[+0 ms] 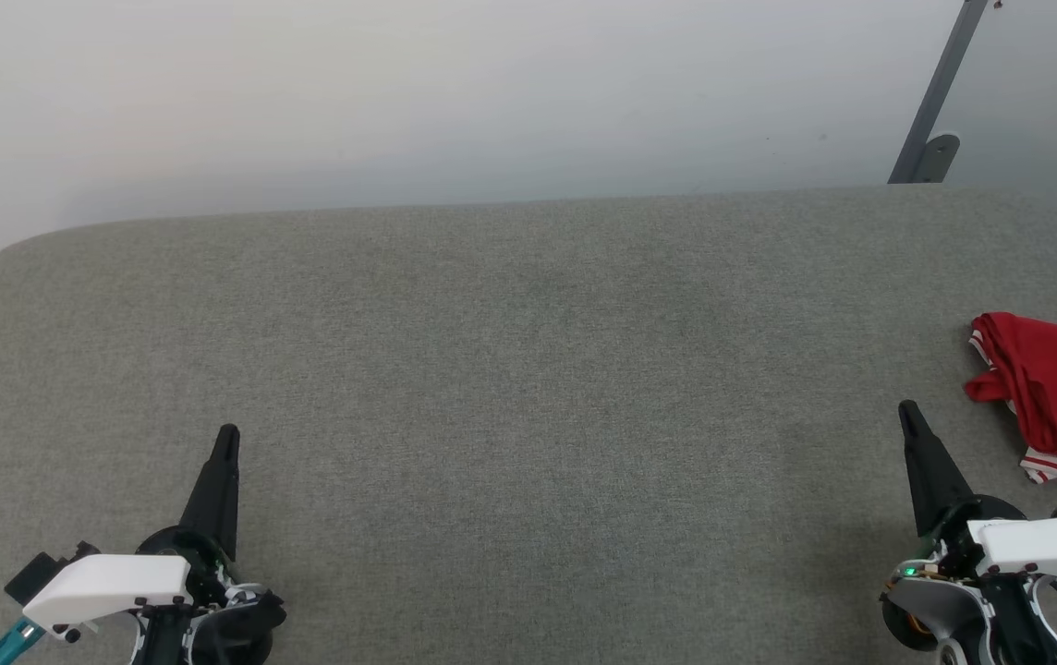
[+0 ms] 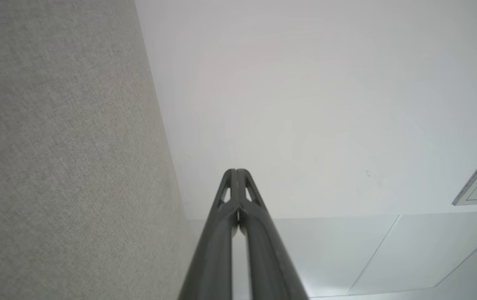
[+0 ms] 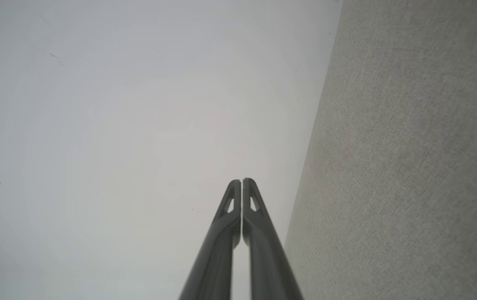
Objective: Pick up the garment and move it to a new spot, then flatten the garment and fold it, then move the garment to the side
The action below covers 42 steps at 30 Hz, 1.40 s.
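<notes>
The red garment [image 1: 1055,392] lies folded at the right edge of the grey fabric surface [image 1: 528,369], partly cut off by the head view's border; striped red-and-white trim shows along its left and lower edges. My right gripper [image 1: 907,413] sits at the lower right, shut and empty, its tip a short way left of the garment and apart from it. My left gripper [image 1: 227,436] rests at the lower left, also shut with nothing held. The wrist views show the left gripper [image 2: 237,171] and the right gripper [image 3: 242,180] with fingers pressed together.
A pale wall [image 1: 399,92] stands behind the surface's rounded far edge. A grey metal post with a bracket [image 1: 935,111] leans at the back right. Broad open fabric stretches between the two grippers.
</notes>
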### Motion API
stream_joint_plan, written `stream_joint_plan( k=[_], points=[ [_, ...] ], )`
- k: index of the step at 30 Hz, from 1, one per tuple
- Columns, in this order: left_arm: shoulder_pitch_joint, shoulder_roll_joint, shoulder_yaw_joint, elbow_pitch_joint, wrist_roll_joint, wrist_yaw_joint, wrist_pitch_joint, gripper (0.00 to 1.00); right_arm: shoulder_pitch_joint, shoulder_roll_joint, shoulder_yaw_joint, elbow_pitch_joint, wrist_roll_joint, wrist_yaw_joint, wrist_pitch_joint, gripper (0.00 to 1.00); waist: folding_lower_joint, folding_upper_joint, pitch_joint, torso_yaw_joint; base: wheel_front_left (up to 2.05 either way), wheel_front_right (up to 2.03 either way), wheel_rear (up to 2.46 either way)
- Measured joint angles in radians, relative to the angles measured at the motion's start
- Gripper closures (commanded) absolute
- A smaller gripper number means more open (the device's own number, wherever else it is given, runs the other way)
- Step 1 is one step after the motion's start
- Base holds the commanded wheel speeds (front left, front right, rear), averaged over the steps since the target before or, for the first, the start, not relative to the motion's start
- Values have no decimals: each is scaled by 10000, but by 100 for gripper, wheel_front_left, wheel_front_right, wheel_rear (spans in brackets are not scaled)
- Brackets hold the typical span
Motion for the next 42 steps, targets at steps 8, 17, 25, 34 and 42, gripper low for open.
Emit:
stream_joint_plan(
  k=[8, 17, 25, 34, 42],
  points=[
    [0, -12, 19, 0, 10, 0, 13, 100, 0, 0, 4, 2, 0, 0, 2, 100, 0, 0, 0, 0, 0, 0, 0],
    [-1, -23, 42, 2, 25, 0, 35, 100, 0, 0, 2, -2, 0, 0, 2, 100, 0, 0, 0, 0, 0, 0, 0],
    [-1, -33, 58, 2, 27, 0, 50, 100, 0, 0, 0, 0, 0, 0, 0, 100, 0, 0, 0, 0, 0, 0, 0],
    [-2, -46, 75, 2, 40, 0, 81, 100, 0, 0, 4, 0, 0, 0, 2, 100, 0, 0, 0, 0, 0, 0, 0],
    [-3, -56, 88, 2, 54, 0, 88, 100, 0, 0, 2, -2, 0, 0, 2, 100, 0, 0, 0, 0, 0, 0, 0]
  ],
)
